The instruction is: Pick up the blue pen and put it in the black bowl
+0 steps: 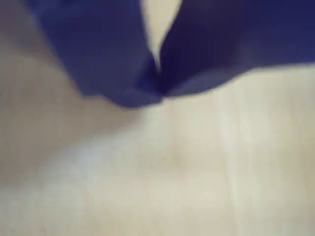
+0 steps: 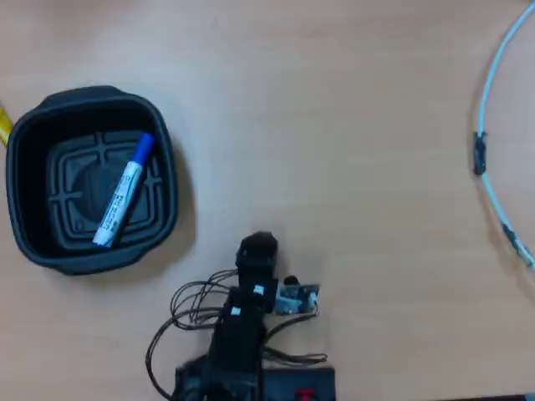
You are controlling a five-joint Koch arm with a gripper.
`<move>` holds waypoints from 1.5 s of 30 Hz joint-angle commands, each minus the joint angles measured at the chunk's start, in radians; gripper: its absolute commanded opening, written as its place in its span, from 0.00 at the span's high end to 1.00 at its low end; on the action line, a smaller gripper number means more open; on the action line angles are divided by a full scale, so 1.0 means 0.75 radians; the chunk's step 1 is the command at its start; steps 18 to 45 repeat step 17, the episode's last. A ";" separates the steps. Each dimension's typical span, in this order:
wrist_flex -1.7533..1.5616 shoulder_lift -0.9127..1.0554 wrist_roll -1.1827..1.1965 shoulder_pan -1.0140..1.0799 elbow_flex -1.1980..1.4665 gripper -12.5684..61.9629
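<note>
One thick white-barrelled marker with a bright blue cap (image 2: 124, 191) lies slanted on the ridged floor of the squarish black plastic bowl (image 2: 165, 144) at far left overhead — placing looks done to me. My gripper (image 1: 158, 73) shows pinched together, empty, folded back near the base; next I'd just park.

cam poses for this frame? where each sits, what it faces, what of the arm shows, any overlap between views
Wrist view: rides on the arm, close above the wooden table, blurred; the gripper fills the top, jaws meeting at the tips.
Overhead view: fixed above, facing straight down; shows the arm at bottom centre, the black bowl on the left with the blue pen inside, a pale cable on the right.
Shared: table and arm only.
</note>
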 commanded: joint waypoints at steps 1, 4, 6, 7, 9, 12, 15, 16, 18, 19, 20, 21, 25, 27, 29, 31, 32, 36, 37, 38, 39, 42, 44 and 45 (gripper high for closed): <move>-0.025 0.002 0.000 0.016 0.039 0.93; -0.035 -0.004 0.000 0.010 0.061 0.93; -0.025 0.000 0.000 0.012 0.088 0.93; -0.022 -0.004 0.004 0.012 0.100 0.93; -0.020 -0.012 0.004 0.010 0.100 0.93; -0.018 -0.012 0.002 0.010 0.100 0.93; -0.018 -0.012 -0.002 0.006 0.100 0.93; -0.018 -0.012 -0.002 0.006 0.100 0.93; -0.018 -0.012 -0.002 0.006 0.100 0.93; -0.018 -0.012 -0.002 0.006 0.100 0.93; -0.018 -0.012 -0.002 0.006 0.100 0.93; -0.018 -0.012 -0.002 0.006 0.100 0.93; -0.018 -0.012 -0.002 0.006 0.100 0.93; -0.018 -0.012 -0.002 0.006 0.100 0.93; -0.018 -0.012 -0.002 0.006 0.100 0.93; -0.018 -0.012 -0.002 0.006 0.100 0.93; -0.018 -0.012 -0.002 0.006 0.100 0.93; -0.018 -0.012 -0.002 0.006 0.100 0.93; -0.018 -0.012 -0.002 0.006 0.100 0.93; -0.018 -0.012 -0.002 0.006 0.100 0.93; -0.018 -0.012 -0.002 0.006 0.100 0.93; -0.018 -0.012 -0.002 0.006 0.100 0.93; -0.018 -0.012 -0.002 0.006 0.100 0.93; -0.018 -0.012 -0.002 0.006 0.100 0.93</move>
